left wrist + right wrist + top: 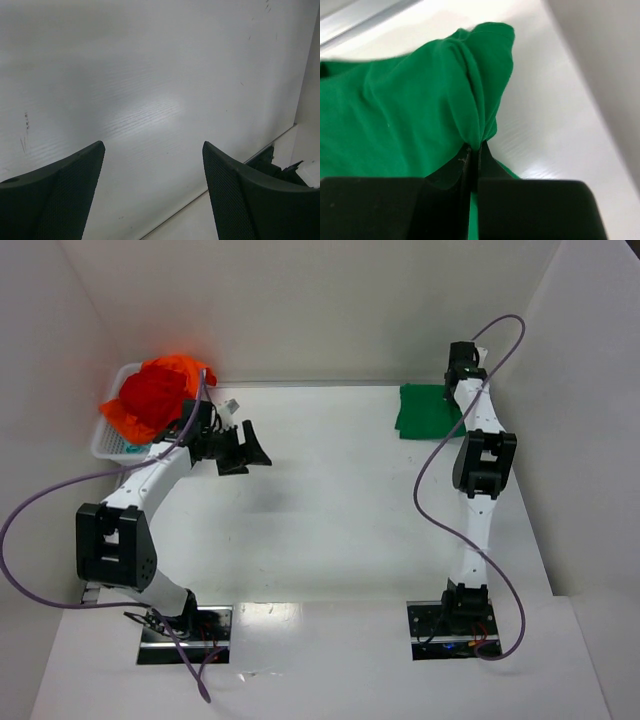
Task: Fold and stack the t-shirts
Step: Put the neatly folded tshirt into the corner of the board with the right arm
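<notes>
A bright green t-shirt (426, 410) lies folded at the far right of the table. My right gripper (462, 392) is shut on a pinched fold of it; in the right wrist view the cloth (420, 110) bunches up at the closed fingertips (474, 147). Red and orange t-shirts (155, 395) are heaped in the white basket (108, 440) at the far left. My left gripper (250, 448) is open and empty, held over bare table right of the basket; the left wrist view shows its two pads (65, 190) wide apart. No teal shirt shows clearly.
White walls close in the table at the back and both sides. Purple cables loop from both arms. The right arm (480, 470) stretches along the right side.
</notes>
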Robot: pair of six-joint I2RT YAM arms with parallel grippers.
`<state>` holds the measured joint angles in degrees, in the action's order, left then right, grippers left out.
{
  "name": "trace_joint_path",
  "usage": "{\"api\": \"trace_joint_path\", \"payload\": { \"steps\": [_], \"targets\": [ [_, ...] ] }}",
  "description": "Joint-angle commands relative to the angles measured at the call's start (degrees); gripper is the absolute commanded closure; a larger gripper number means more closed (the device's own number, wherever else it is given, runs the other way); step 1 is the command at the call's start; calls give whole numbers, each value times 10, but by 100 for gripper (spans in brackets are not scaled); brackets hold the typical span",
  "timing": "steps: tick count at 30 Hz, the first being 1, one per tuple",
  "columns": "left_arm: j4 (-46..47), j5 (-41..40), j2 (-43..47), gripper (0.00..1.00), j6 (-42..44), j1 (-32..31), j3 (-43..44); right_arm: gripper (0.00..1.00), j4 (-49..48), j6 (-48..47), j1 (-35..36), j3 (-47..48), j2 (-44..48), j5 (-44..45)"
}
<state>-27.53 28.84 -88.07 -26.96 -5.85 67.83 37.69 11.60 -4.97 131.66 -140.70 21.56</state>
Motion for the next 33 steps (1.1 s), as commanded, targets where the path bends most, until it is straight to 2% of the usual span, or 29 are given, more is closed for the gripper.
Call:
{"api": "trace_joint_path", "payload": {
  "steps": [1,10,17,18,19,21,22,24,25,26,30,31,33],
  "targets": [
    [-36,21,-15,13,25,3,37,100,43,-31,-25,58,-27,73],
    [-60,3,-58,14,36,3,103,99,32,-83,-65,68,-46,145],
    [-66,-10,-58,14,36,3,108,95,19,-77,-87,48,-41,131],
    [-66,-10,-58,14,36,3,108,89,19,-77,-87,43,-34,131],
    [-66,-10,-58,14,36,3,108,78,19,-77,-87,43,-34,131],
    [-66,-10,-53,14,36,3,108,61,19,-77,-87,43,-34,131],
    [-66,-10,-47,14,31,3,108,37,26,-72,-87,43,-27,131],
    [-66,-10,-41,14,31,3,108,19,26,-63,-73,25,-5,132],
    [-66,-10,-35,14,31,3,108,4,21,-55,-68,11,26,126],
    [-66,-10,-35,14,31,3,103,0,8,-49,-63,-19,44,119],
    [-66,2,-14,14,31,3,103,0,-38,-31,-39,-105,144,25],
    [-66,2,-4,14,31,3,98,0,-56,-25,-33,-128,165,-33],
    [-71,2,10,14,31,-3,98,0,-115,10,-33,-196,219,-74]
  ]
}}
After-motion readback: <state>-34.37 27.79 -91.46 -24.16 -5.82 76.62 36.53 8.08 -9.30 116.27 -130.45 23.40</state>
